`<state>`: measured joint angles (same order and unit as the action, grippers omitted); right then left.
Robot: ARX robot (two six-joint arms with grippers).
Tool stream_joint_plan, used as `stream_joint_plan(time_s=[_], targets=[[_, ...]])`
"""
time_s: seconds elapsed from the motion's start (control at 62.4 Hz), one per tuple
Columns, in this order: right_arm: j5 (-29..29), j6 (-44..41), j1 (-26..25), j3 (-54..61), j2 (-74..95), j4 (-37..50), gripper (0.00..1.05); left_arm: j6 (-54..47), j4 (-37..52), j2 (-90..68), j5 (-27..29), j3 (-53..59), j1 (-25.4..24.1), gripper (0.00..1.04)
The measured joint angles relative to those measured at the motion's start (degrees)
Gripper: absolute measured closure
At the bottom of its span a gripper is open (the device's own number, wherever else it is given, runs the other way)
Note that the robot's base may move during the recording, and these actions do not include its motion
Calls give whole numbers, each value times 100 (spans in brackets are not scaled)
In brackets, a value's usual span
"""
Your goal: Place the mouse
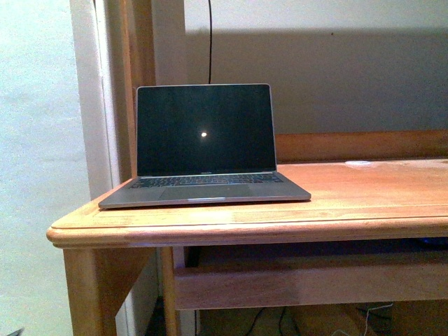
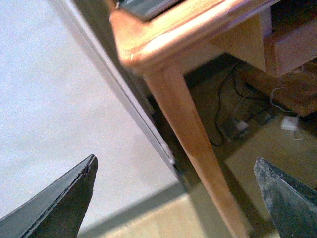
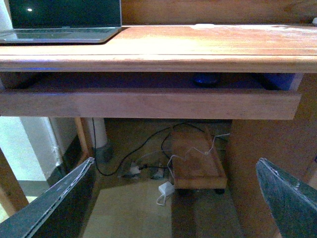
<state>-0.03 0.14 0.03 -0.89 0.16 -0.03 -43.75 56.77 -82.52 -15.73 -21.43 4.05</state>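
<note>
The mouse is a small dark rounded shape lying in the shadowed pull-out tray under the desk top; only its upper part shows in the right wrist view. My right gripper hangs open below and in front of that tray, over the floor, with nothing between its fingers. Beside the desk's left corner leg, my left gripper is open and empty, low down. Only a fingertip of my left gripper shows in the front view, and part of the mouse can be made out there.
An open laptop with a dark screen stands on the left of the wooden desk. A small white item lies at the back right. Under the desk are cables, a white adapter and a low wooden trolley.
</note>
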Motion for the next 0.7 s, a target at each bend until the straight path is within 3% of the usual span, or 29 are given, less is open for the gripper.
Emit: stream_joint_plan(time_s=[0.096, 0.224, 0.384, 0.705], targets=[[0, 2, 0, 0, 0, 0, 7, -1357, 452, -957, -310, -542, 385, 8], [0, 2, 0, 0, 0, 0, 7, -2081, 271, -1554, -387, -979, 822, 8], [0, 0, 0, 0, 0, 0, 7, -2474, 214, -2105, -407, -1353, 1185, 8], [0, 0, 0, 0, 0, 0, 7, -2857, 509, -3213, -511, -2424, 1399, 8]])
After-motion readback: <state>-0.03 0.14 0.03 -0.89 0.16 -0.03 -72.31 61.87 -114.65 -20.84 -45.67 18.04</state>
